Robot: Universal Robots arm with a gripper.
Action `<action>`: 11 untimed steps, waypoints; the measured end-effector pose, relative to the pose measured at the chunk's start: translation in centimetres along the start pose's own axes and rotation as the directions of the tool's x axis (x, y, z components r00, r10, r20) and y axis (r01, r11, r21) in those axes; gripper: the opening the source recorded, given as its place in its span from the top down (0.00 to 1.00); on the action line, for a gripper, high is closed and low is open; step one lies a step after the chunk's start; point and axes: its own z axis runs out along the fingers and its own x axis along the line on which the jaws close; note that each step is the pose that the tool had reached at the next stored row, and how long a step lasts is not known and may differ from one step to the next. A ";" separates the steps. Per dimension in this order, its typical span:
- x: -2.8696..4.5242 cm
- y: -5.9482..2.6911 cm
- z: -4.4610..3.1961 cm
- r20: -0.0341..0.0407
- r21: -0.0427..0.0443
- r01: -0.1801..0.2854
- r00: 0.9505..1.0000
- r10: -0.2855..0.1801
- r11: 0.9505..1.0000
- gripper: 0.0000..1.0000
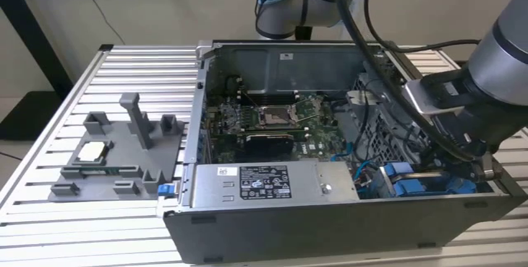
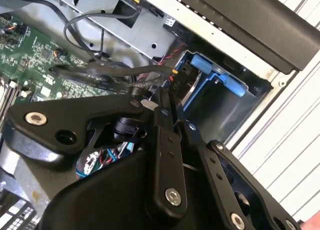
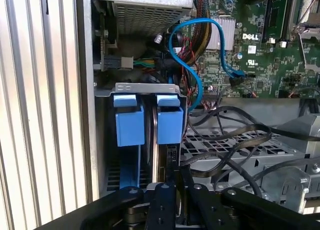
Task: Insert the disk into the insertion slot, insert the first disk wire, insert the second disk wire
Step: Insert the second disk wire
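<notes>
Disk (image 3: 169,124): seated upright in the insertion slot (image 3: 145,89), at the case's (image 1: 330,224) front corner (blue carrier tabs showing).
Hand (image 3: 176,176): fingers closed on a disk wire's plug, at the disk's edge.

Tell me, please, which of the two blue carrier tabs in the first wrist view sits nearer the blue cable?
The taller blue tab, directly beside the looping blue cable; the other tab lies toward the case's outer wall.

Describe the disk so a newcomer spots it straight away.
Start at the open computer case on the slatted table. Go to its near corner on the exterior view's right, beside the grey power-supply box. The disk sits on edge there; its bright blue carrier sets it apart.
</notes>
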 end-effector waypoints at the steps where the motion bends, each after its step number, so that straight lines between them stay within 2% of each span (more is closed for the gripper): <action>1: -0.01 -0.02 0.04 0.001 0.000 0.000 1.000 0.000 1.000 0.84; 2: -0.01 -0.04 0.02 0.003 0.000 0.000 1.000 0.000 1.000 0.82; 3: -0.08 -0.09 -0.31 0.002 0.000 0.000 1.000 0.000 1.000 0.76; 8: -0.51 -0.43 -2.49 0.000 -0.001 0.000 1.000 0.000 1.000 0.76; 11: -0.58 -0.51 -2.81 -0.002 -0.003 0.000 1.000 0.000 1.000 0.76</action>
